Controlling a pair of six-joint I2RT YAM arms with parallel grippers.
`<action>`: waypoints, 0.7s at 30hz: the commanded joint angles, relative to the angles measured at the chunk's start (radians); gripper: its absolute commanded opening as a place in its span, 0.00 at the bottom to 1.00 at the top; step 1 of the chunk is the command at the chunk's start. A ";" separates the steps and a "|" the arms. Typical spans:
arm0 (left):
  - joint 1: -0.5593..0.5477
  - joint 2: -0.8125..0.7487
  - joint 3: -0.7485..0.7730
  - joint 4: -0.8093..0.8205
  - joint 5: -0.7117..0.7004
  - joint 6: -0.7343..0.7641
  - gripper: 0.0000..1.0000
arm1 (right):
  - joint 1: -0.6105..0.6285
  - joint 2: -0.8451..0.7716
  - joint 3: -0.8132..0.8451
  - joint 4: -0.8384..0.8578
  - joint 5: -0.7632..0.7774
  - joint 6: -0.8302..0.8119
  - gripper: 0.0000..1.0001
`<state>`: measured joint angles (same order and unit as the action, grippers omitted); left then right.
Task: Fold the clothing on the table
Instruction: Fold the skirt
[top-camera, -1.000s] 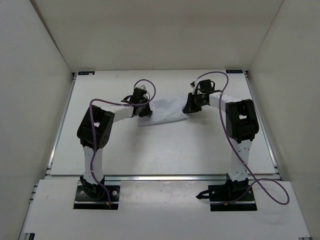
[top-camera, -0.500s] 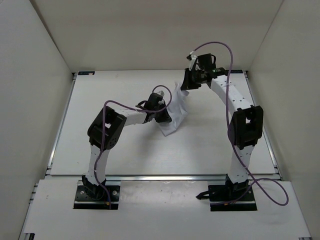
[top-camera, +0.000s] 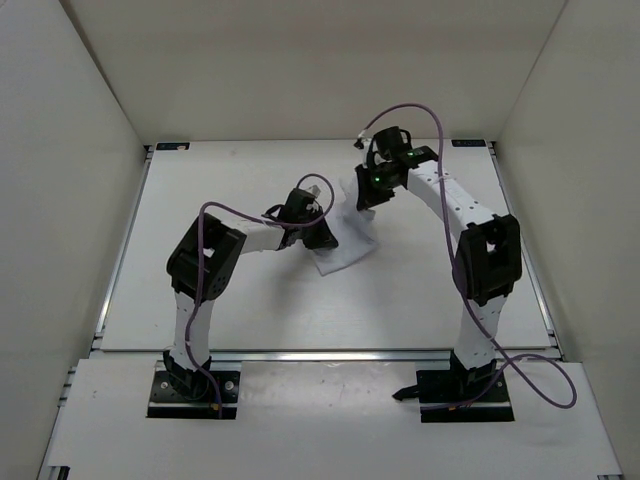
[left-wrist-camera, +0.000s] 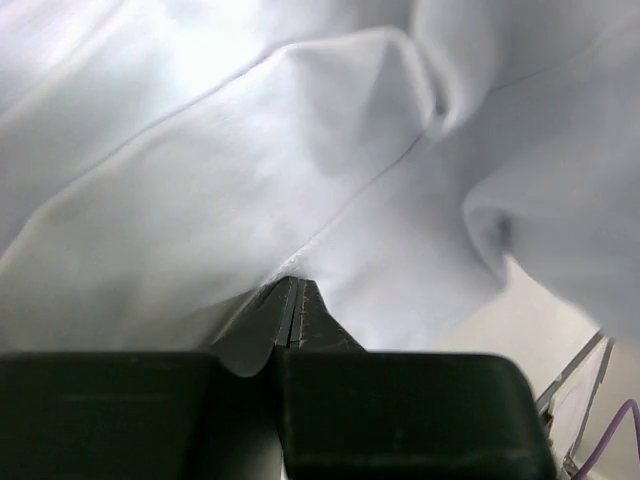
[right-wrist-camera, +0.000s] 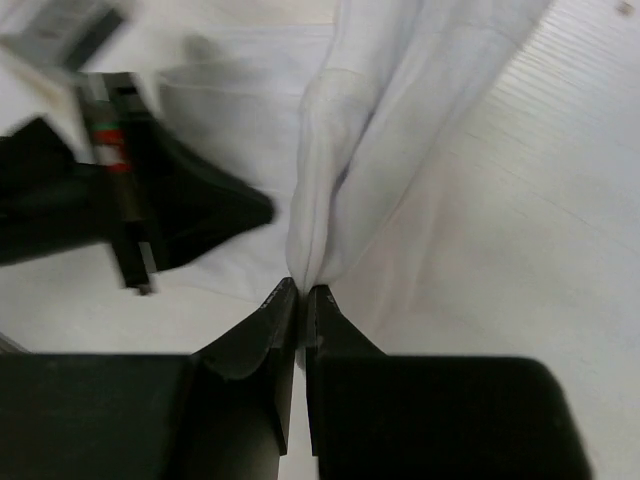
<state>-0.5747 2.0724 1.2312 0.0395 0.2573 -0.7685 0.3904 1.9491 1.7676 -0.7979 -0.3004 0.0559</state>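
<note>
Finishing this fold well means lowering the small, wrinkled white fabric garment (top-camera: 347, 247), bunched at the middle of the flat matte white bench (top-camera: 250, 310), evenly and smoothly, with the left jaws and right jaws each clamped shut on its cloth.

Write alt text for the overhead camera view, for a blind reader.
Two robot arms pinch a small, crumpled piece of white clothing between them near the middle of a white table. The left gripper grips its left side, the right gripper its far end. White walls surround the table.
</note>
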 joint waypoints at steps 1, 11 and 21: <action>0.045 -0.066 -0.081 -0.168 -0.047 0.060 0.00 | -0.090 -0.121 -0.049 0.023 0.018 -0.016 0.00; 0.084 -0.219 -0.236 -0.227 -0.061 0.080 0.00 | -0.205 -0.300 -0.350 0.107 -0.080 -0.007 0.00; 0.052 -0.264 -0.009 -0.266 -0.007 0.035 0.00 | -0.203 -0.503 -0.798 0.327 -0.244 0.156 0.00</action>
<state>-0.4953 1.8309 1.1255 -0.2203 0.2371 -0.7246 0.1844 1.5085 1.0344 -0.5877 -0.4763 0.1394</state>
